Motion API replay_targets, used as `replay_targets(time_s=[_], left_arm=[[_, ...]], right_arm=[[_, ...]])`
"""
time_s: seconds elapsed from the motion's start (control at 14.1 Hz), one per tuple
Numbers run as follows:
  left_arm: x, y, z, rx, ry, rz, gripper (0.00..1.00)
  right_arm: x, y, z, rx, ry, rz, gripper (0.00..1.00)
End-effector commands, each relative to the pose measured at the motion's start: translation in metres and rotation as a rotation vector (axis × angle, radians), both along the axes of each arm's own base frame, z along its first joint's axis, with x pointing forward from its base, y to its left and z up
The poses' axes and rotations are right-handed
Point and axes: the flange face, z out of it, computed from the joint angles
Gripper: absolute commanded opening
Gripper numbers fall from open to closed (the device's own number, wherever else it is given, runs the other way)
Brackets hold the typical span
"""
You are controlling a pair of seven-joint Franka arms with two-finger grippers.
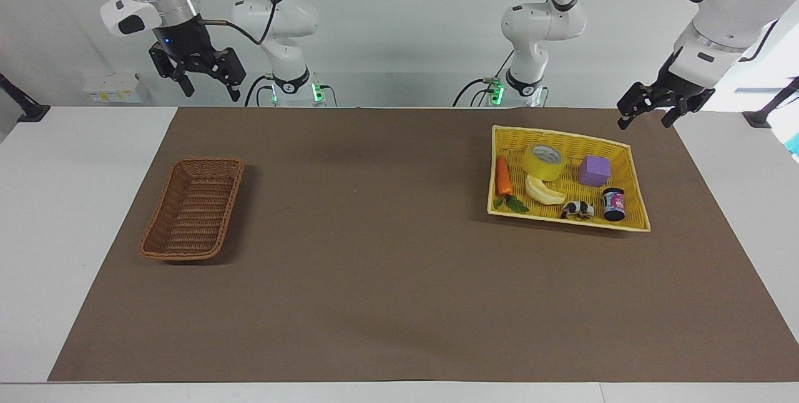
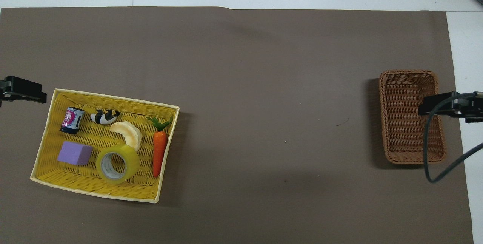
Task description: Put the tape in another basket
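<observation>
The yellow tape [image 1: 544, 161] lies in the bright-yellow basket [image 1: 562, 135] toward the left arm's end of the table; it also shows in the overhead view [image 2: 117, 162]. The dark-brown wicker basket [image 1: 209, 161] stands empty toward the right arm's end, and its rim shows in the overhead view [image 2: 409, 73]. My left gripper [image 1: 646, 117] is open and empty, raised over the mat's corner beside the yellow basket. My right gripper [image 1: 211, 85] is open and empty, high above the brown basket's end of the table.
In the yellow basket with the tape lie a carrot [image 1: 503, 178], a peeled banana [image 1: 543, 192], a purple block [image 1: 593, 170], a small dark jar [image 1: 613, 204] and a black-and-white toy [image 1: 577, 209]. A brown mat [image 1: 387, 253] covers the table.
</observation>
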Motion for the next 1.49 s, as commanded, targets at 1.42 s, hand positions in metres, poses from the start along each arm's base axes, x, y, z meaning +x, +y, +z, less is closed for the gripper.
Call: replay_targets(time_s=[1.42], left_arm=[[-0.010, 0.052, -0.006, -0.034, 0.051, -0.092, 1.00]], right_arm=[[-0.002, -0.002, 0.000, 0.014, 0.008, -0.011, 1.00]])
